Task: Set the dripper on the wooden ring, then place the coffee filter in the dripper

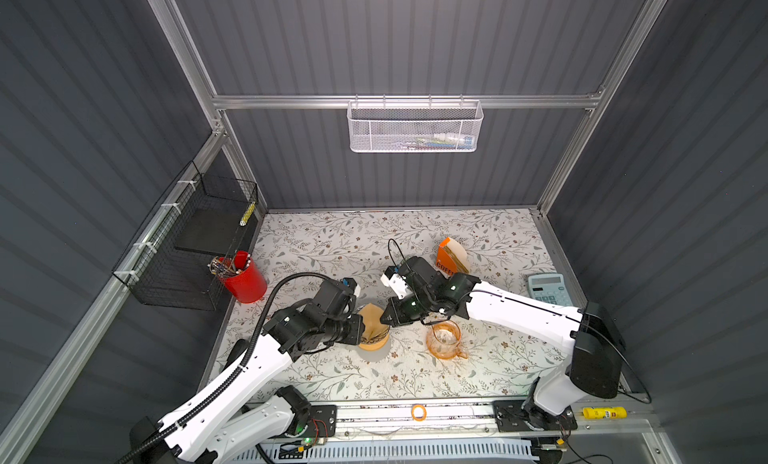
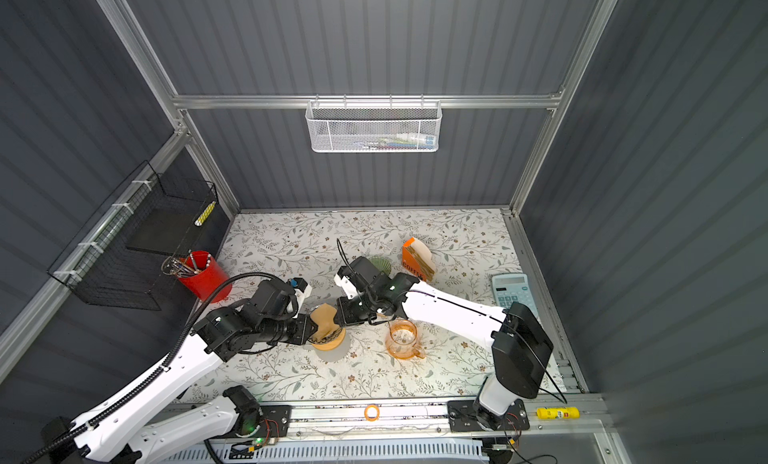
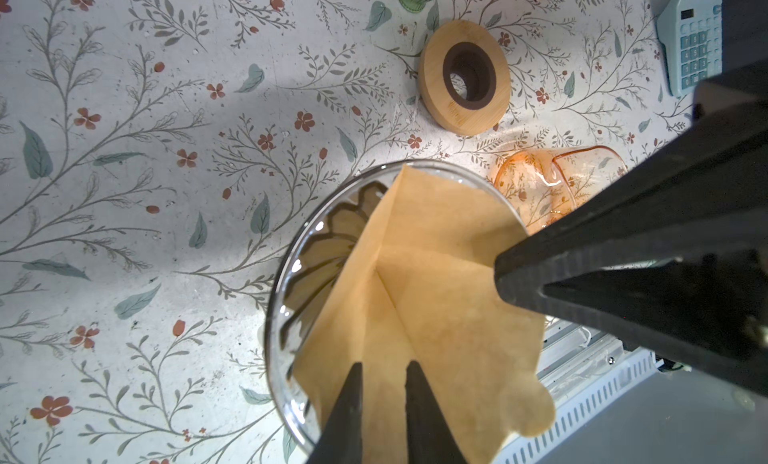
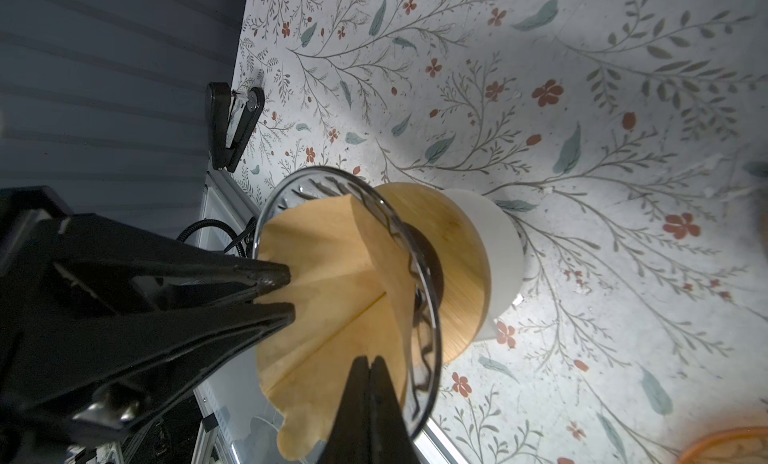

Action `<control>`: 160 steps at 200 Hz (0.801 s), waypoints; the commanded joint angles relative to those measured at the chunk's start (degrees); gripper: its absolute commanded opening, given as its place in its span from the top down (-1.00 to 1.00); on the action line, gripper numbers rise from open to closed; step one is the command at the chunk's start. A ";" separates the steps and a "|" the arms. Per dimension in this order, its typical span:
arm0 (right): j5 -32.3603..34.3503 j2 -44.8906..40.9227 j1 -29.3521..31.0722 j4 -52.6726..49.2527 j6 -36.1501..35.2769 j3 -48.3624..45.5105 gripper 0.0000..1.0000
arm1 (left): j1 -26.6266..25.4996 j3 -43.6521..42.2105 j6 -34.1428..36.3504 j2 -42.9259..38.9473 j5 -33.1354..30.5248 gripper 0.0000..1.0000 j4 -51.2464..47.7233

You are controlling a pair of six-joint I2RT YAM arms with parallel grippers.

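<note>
Wire basket (image 1: 187, 250): black, fixed to left wall, above counter (image 1: 332, 242) edge
Red cup (image 1: 243, 277): on counter at far left, full of pens, just below the basket
Left claw (image 3: 384, 364): reaches in from the left; fingers (image 3: 351, 399) narrowly apart, pinching the coffee filter's near wall betw them
Coffee filter (image 1: 372, 316): brown paper cone, partly opened, point down inside the dripper; not flush w/ the glass, since ribbed wall on one side is bare in left wrist view; a rounded tab and upper edge stick out over the rim
Dripper (image 4: 419, 283): clear glass cone w/ wooden collar, upright on a white base (image 4: 500, 233), mid-counter betw the two claws
Right claw (image 4: 369, 360): comes in from the right; fingers pressed together, tips on the filter's opp. rim; whether paper is caught betw them, can't tell
Wooden ring (image 3: 463, 78): lies loose on counter beyond the dripper, seen in left wrist view only
Pitcher (image 1: 444, 337): orange glass, upright, just right of dripper, under the right arm
Filter box (image 1: 451, 256): orange, behind the right arm, toward back wall
Calculator (image 1: 548, 289): pale blue, near counter's right edge
</note>
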 commanded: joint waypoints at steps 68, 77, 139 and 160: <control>1.36 1.39 -0.13 0.82 -1.25 -0.62 0.93 | -0.03 -1.04 -0.66 -0.67 -2.32 0.59 -0.14; 1.42 1.51 -0.13 0.73 -1.30 -0.74 0.93 | -0.02 -1.02 -0.64 -0.56 -2.49 0.59 -0.05; 2.12 2.15 0.06 0.33 -1.92 -0.83 0.94 | -0.03 -1.15 -0.40 -0.12 -2.35 0.59 1.13; 2.56 2.24 0.06 0.13 -2.22 -0.79 0.94 | -0.03 -1.38 -0.18 0.05 -1.72 0.59 1.44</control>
